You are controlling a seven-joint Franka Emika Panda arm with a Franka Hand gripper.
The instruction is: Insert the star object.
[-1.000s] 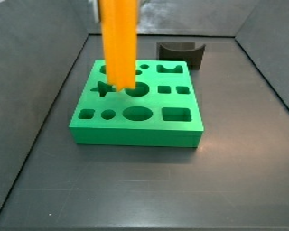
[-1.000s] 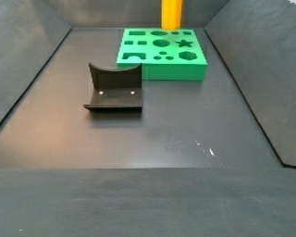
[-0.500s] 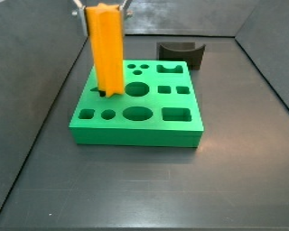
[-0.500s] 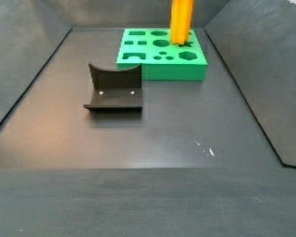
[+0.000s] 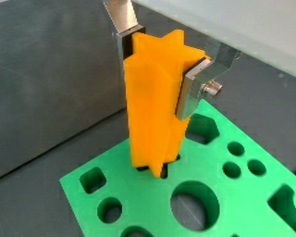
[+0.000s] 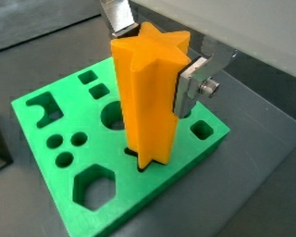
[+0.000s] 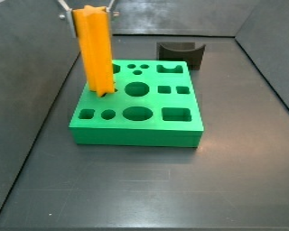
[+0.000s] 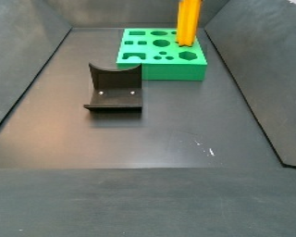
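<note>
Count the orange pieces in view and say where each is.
1. The star object stands upright, clamped between the fingers of the gripper above the green block, with its lower end at a hole in the block. No other orange piece shows.

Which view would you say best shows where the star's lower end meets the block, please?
A wrist view: the star, held in the tool, has its lower end at a dark opening in the block, seen close. The other wrist view is similar. In both side views the contact is too small to judge.
</note>
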